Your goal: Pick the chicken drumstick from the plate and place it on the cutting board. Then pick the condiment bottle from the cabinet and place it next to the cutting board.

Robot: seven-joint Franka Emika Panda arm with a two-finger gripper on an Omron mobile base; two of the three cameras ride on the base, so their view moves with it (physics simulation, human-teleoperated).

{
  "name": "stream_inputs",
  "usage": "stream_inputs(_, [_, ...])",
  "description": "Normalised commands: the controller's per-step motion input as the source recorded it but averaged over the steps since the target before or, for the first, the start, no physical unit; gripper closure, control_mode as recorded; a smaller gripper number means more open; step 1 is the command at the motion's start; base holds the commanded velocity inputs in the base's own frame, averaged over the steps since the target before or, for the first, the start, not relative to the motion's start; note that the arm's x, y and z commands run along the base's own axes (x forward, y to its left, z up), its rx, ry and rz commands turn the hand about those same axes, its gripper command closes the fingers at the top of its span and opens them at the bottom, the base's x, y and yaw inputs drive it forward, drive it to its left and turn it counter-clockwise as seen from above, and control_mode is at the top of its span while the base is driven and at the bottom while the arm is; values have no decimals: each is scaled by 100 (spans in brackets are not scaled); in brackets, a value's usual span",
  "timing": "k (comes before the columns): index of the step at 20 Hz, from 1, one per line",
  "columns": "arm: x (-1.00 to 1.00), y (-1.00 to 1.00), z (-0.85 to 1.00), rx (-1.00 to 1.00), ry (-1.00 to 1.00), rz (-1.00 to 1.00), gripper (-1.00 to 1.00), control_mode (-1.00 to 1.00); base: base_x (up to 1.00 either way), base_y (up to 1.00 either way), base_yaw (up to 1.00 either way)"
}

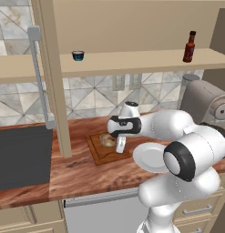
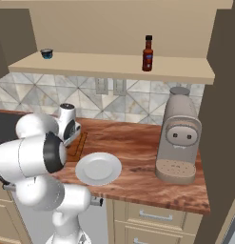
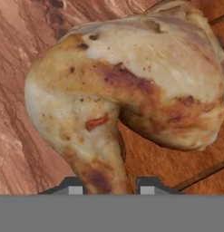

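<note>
The golden-brown chicken drumstick [image 1: 106, 139] [image 3: 131, 90] sits low over the brown cutting board [image 1: 99, 154] [image 3: 177, 165], and I cannot tell whether it touches the wood. My gripper [image 1: 119, 144] [image 3: 111, 188] is shut on its tapering bone end, with one dark fingertip [image 3: 75, 188] on each side. Just right of the board lies the white plate [image 1: 148, 158] [image 2: 97, 168], with nothing on it. The dark-red condiment bottle [image 1: 190, 47] [image 2: 147, 54] stands upright on the tan cabinet shelf [image 1: 132, 61] [image 2: 109, 64], high and to the right.
A small blue-rimmed cup [image 1: 78, 55] [image 2: 46, 54] stands on the same shelf to the left. A grey coffee machine [image 2: 178, 143] occupies the counter's right end. An open cabinet door hangs left of the board, with a dark sink [image 1: 20, 154] beyond it.
</note>
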Motion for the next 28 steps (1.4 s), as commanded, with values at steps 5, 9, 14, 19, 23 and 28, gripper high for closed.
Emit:
stream_inputs(5, [29, 6, -20, -6, 0, 0, 100, -100, 0, 0, 0])
stream_inputs(9, [39, 20, -13, -2, 0, -1, 100, -100, 0, 0, 0])
stream_inputs(14, [37, 12, -26, -1, 0, 0, 100, -100, 0, 0, 0])
stream_inputs(19, [25, 0, -37, -3, 0, 0, 100, -100, 0, 0, 0])
stream_inputs(23, [20, 1, -33, -3, 0, 0, 100, -100, 0, 0, 0])
stream_inputs(28, [20, 9, -26, -1, 0, 0, 100, -100, 0, 0, 0])
